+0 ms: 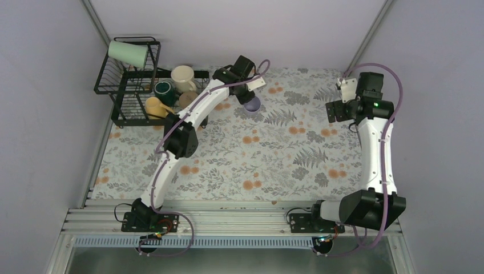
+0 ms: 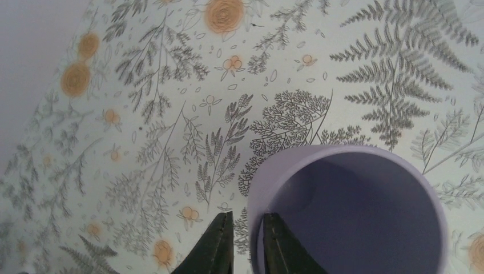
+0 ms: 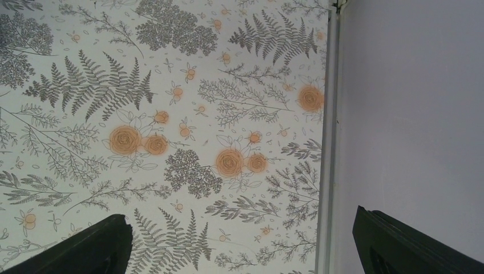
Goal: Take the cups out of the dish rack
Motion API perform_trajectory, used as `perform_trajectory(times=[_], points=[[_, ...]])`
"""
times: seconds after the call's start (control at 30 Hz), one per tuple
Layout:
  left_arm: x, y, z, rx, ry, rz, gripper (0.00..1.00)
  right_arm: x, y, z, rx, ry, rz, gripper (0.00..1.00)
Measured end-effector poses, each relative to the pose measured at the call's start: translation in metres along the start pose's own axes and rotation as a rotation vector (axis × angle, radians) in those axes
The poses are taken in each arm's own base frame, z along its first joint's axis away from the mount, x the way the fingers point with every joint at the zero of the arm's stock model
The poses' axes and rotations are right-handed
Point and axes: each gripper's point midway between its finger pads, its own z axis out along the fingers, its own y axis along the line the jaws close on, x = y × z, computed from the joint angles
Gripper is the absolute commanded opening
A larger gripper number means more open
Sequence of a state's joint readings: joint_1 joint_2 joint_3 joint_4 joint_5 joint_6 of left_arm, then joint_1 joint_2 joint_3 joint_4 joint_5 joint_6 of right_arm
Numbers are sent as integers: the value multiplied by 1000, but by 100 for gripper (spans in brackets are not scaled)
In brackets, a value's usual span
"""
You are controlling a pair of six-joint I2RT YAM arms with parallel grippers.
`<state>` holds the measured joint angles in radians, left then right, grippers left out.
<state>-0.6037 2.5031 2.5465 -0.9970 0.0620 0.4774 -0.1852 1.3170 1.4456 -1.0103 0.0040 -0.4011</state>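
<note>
A lavender cup (image 1: pixel 251 106) (image 2: pixel 342 211) stands upright on the floral cloth, right of the dish rack (image 1: pixel 132 121). My left gripper (image 1: pixel 249 98) (image 2: pixel 246 216) is shut over its back-left wall, one finger inside and one outside. In the rack are a mint-green tumbler (image 1: pixel 126 53) lying on the raised tier, a cream mug (image 1: pixel 184 77), a dark teal mug (image 1: pixel 165 88), a yellow mug (image 1: pixel 155 107) and a beige mug (image 1: pixel 187 100) partly behind my left arm. My right gripper (image 1: pixel 337 111) (image 3: pixel 241 217) hangs open and empty at the far right.
The floral cloth (image 1: pixel 274 154) covers the table. Grey walls close in the back and both sides; a metal rail (image 3: pixel 326 142) runs along the right edge under my right gripper. The rack fills the back left corner.
</note>
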Motion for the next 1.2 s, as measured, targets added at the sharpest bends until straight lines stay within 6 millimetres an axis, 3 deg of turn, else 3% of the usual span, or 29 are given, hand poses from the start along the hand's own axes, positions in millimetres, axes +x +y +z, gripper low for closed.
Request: perform_trajectory(times=[0.17,0.4,0.5,0.67,0.8,0.9,0.97,1.03,1.13,1.2], points=[[3,-2,6,2,12,11,24,-2,1,-6,-3,-18,-2,100],[6,1,5,-17,30,16,81,-3,4,-8,-18,-31,-2,100],[3,6,0,-42,26,10,97,-3,6,-8,-31,-34,-2,100],[-5,20,-24,-111,12,10,100,0,11,-4,-52,-27,-2,100],[-19,44,-72,-223,-27,3,100,1,15,-3,-71,-27,-3,100],[-31,76,-129,-371,-77,-17,100,-2,19,-2,-84,-36,-8,100],[-33,107,-177,-514,-111,-41,100,-5,24,-2,-98,-46,-15,100],[-25,143,-227,-667,-132,-79,100,-10,31,0,-116,-56,-25,100],[3,198,-292,-888,-113,-142,100,-16,44,4,-144,-62,-46,100],[27,226,-320,-1000,-71,-178,100,-20,53,9,-164,-57,-55,100]])
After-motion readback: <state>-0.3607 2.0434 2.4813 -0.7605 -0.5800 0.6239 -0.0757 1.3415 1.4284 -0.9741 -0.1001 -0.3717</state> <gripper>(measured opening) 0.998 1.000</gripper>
